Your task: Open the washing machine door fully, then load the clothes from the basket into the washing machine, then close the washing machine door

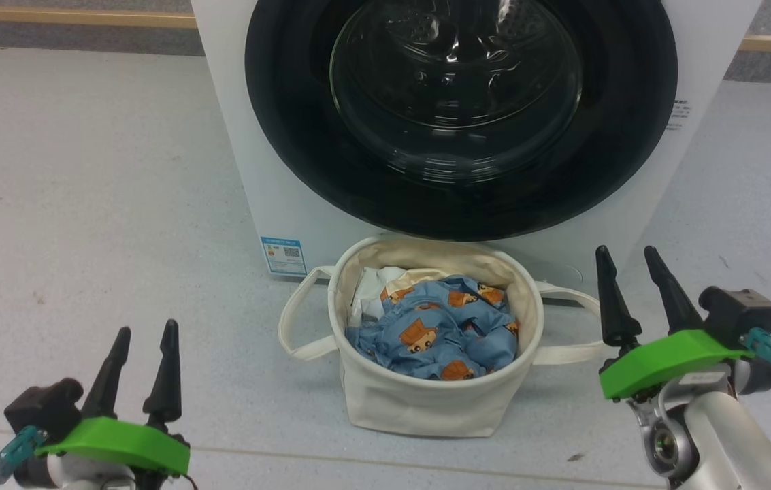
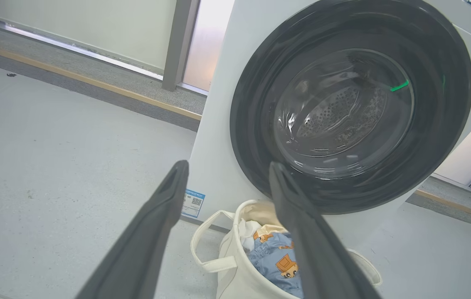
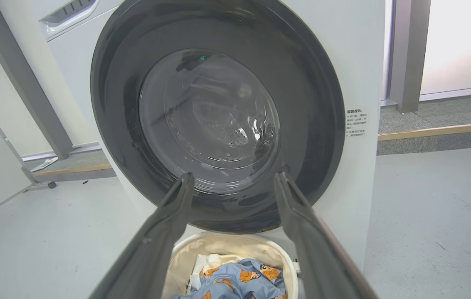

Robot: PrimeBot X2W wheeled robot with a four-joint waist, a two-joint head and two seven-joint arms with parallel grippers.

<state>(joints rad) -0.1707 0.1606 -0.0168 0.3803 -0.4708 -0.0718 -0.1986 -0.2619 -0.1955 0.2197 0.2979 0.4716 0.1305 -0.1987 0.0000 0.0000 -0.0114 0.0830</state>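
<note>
The large round door (image 1: 460, 116), a glossy black rim around bulging clear glass, sits shut on the big white washing machine (image 1: 297, 211), facing outward. Just before it a cream canvas basket (image 1: 426, 401) stands upright, mouth up and handles sideways, holding the crumpled blue bear-print garment (image 1: 436, 333). The left gripper (image 1: 147, 328) and right gripper (image 1: 627, 250) flank it, fingers spread and empty.
</note>
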